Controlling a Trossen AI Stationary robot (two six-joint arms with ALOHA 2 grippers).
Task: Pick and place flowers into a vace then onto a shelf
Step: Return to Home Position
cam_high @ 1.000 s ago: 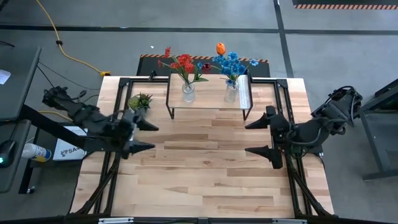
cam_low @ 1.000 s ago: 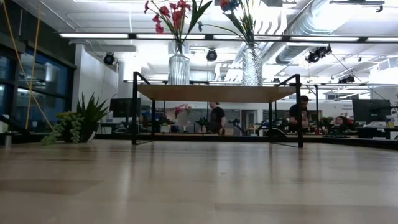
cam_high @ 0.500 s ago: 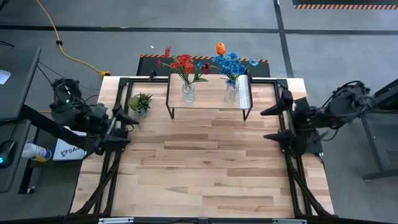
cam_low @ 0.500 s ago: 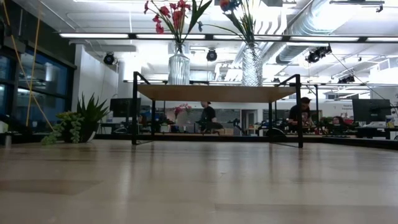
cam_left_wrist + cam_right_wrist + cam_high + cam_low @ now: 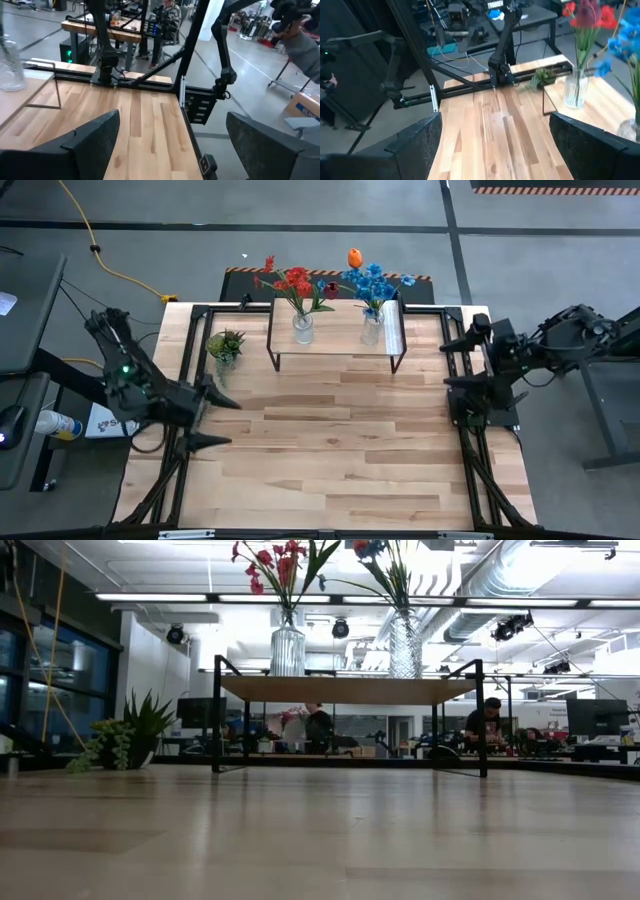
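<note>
Two on the shelf (image 5: 335, 338): left vase (image 5: 302, 328) and right vase (image 5: 372, 330), clear glass, both upright, side by side but apart.
Left vase: holds the red flowers (image 5: 293, 282); a dark pink bud (image 5: 331, 287) leans out toward the other vase.
Right vase: holds the blue flowers (image 5: 372, 283); an orange tulip (image 5: 354, 257) stands just beside them, higher up.
Shelf position: at the back edge of the table (image 5: 330, 450), about midway between the two arms, on thin black legs.
Left gripper (image 5: 218, 422): released, fingers spread wide with nothing between them; by the table's left edge, well apart from the shelf.
Right gripper (image 5: 456, 363): released too, fingers spread, nothing held; at the table's right edge, near the shelf's end but not touching it.
Potted plant (image 5: 225, 343): small, green, spiky; on the table just beside the shelf's left legs.
Room behind: people (image 5: 490, 720) at desks, seen under the shelf from table height.
</note>
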